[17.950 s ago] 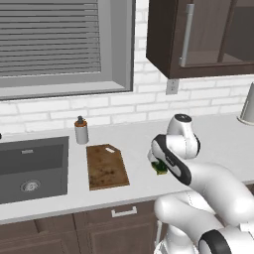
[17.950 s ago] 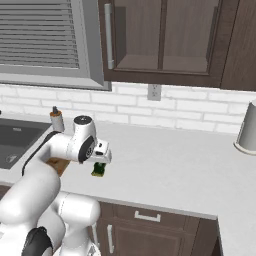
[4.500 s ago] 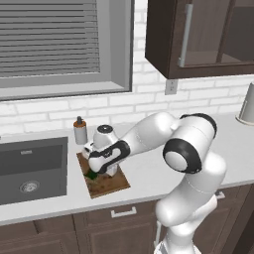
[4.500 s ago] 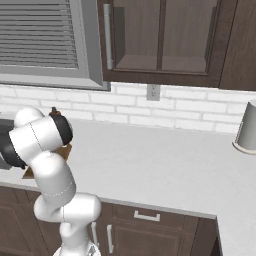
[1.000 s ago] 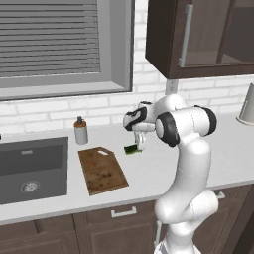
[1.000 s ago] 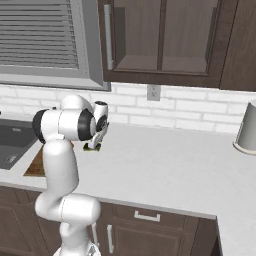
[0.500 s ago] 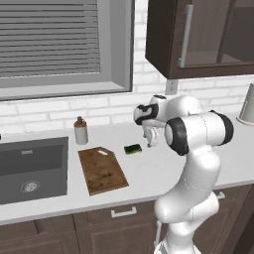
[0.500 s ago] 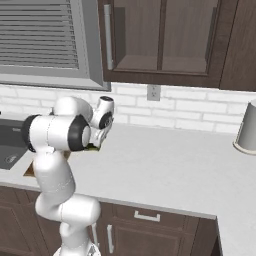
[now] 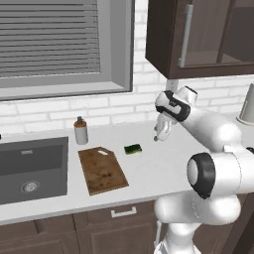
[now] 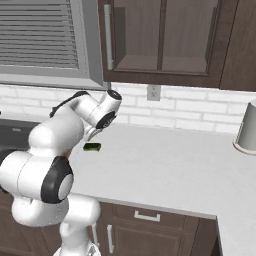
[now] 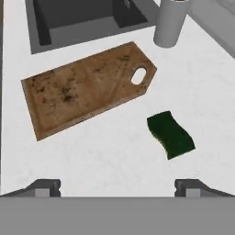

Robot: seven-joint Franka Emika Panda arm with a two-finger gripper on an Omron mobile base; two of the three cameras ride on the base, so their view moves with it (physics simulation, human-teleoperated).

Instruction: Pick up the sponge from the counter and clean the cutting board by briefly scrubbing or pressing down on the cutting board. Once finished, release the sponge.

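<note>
Your pincer (image 9: 158, 135) hangs above the bench (image 9: 163, 163), jaws spread wide and holding nothing. The sponge (image 11: 170, 134) lies flat on the bench just beside the cutting board (image 11: 87, 87), apart from it near the holed end. Note the risks: a careless sweep of the arm could nudge the sponge or topple the small bottle (image 9: 81, 132) behind the board.

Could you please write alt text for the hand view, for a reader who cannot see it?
A small dark green sponge lies free on the light grey-white counter, just beside a stained brown wooden cutting board with a hole near its clipped corner. The open gripper hangs above them; a dark sink and grey bottle lie beyond.
</note>
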